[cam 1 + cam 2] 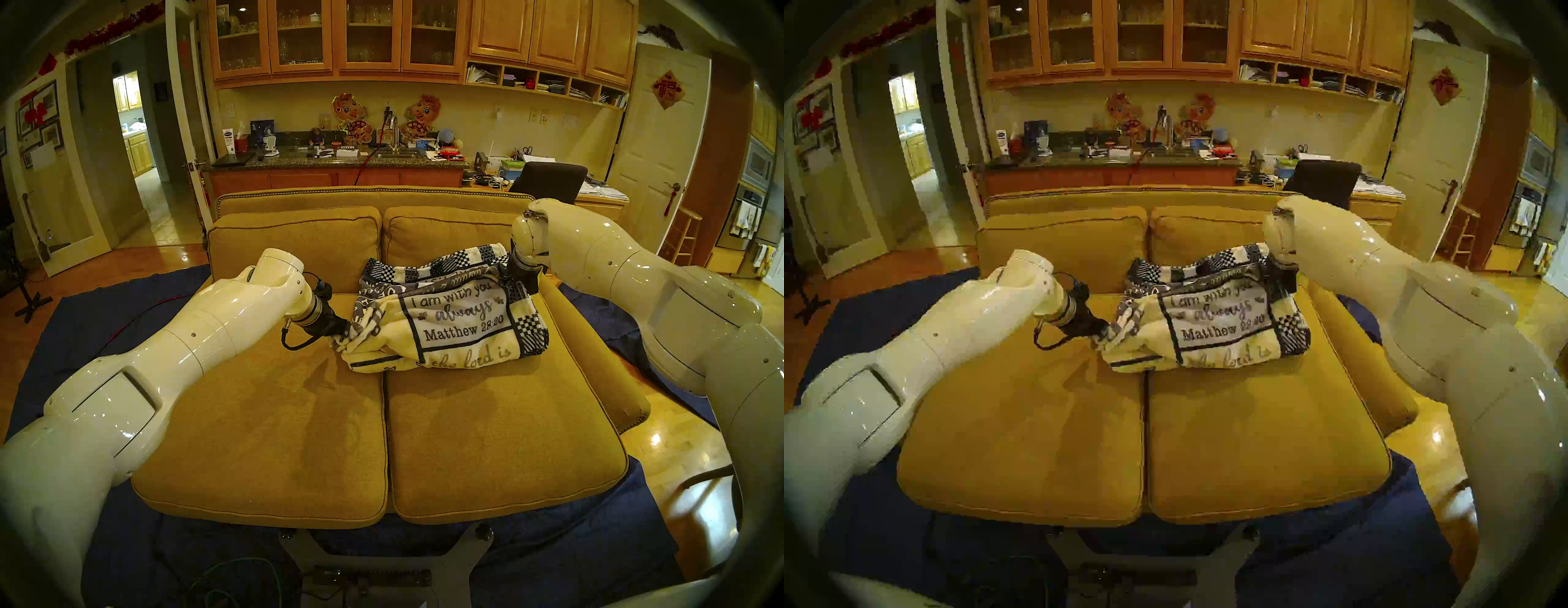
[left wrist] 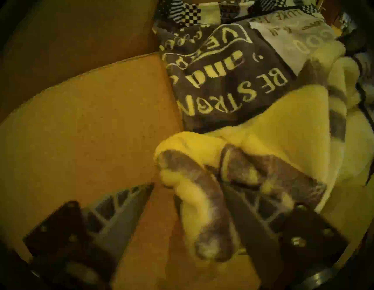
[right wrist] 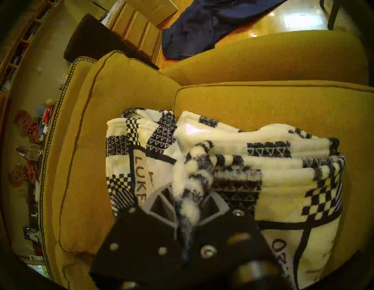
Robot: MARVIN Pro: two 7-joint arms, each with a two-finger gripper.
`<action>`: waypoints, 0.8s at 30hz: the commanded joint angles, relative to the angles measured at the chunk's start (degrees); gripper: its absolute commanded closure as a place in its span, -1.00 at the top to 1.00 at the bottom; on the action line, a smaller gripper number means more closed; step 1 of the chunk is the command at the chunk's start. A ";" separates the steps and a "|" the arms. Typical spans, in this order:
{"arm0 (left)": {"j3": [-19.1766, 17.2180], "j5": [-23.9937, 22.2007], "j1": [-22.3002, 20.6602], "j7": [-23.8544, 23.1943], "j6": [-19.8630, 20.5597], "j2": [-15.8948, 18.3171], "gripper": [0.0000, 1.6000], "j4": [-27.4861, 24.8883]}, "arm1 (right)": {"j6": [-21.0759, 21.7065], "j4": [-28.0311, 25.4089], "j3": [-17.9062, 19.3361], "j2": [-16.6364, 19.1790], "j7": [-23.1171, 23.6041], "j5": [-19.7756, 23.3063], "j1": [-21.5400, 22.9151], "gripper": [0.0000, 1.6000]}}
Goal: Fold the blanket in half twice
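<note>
Blanket [image 1: 449, 316] bunched on the sofa's [image 1: 263, 424] right seat cushion between both arms, right gripper [image 3: 187, 204] clamped on a checkered fold, left gripper [image 2: 186, 194] parted, one finger [image 2: 242, 202] against cloth

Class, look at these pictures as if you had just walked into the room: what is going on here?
A two-armed robot is folding a blanket on a mustard-yellow sofa. The blanket lies bunched on the right seat cushion, not yet neatly folded. The right pincer is shut on a checkered edge at the back. The left pincer stands open at the blanket's near left corner, with cloth draped over one finger.
</note>
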 commanded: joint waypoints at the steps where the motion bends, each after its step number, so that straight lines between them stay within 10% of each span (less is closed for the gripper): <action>1: 0.70 2.26 -5.36 0.45 -0.12 -1.92 1.00 3.21 | -0.51 1.98 -0.34 -0.96 1.17 -1.50 2.23 -1.00; 24: 6.07 9.93 -15.18 0.34 -1.16 -5.29 1.00 9.57 | -0.99 8.80 -3.64 -6.35 3.01 -3.63 3.01 -1.00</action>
